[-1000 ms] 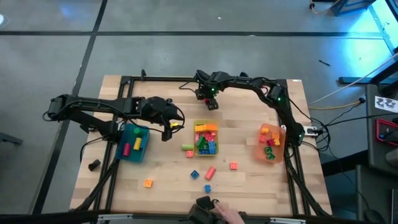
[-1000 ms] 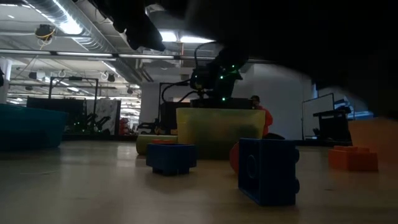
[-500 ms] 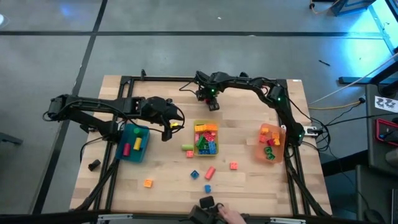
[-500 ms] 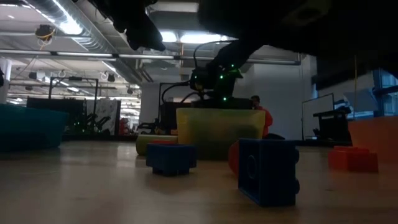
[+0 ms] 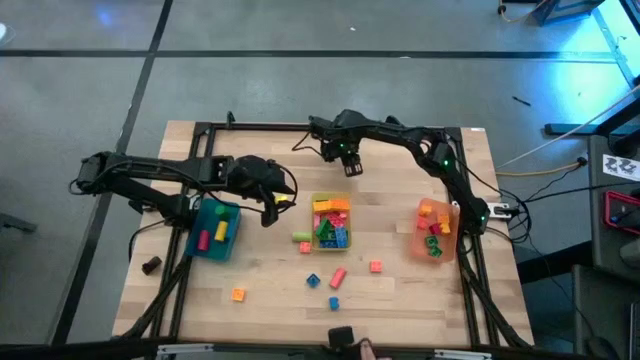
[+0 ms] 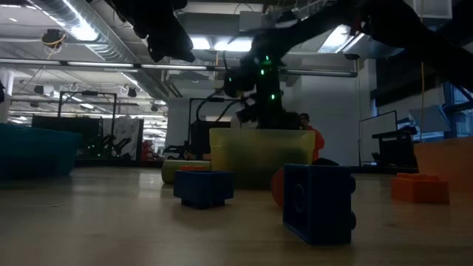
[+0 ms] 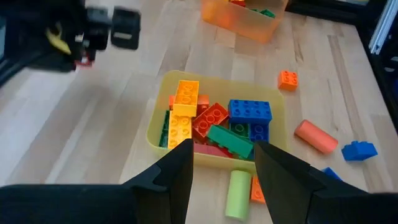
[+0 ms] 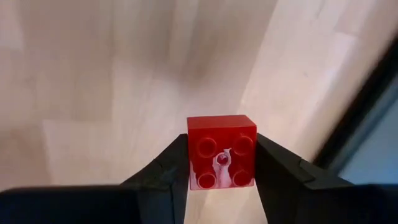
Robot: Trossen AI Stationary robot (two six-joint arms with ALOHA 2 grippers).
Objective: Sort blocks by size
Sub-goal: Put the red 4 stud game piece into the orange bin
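Gripping a red brick between both fingers, right gripper lifted above the table's far middle, beyond the yellow bin. Four studs on the brick facing the wrist camera, wood below it. Left gripper hanging just left of the yellow bin, fingers apart with nothing between, near the teal bin. Yellow bin heaped with yellow, red, blue and green bricks. Orange bin at right with more bricks inside. Loose on the table: green cylinder, pink cylinder, blue bricks, orange bricks.
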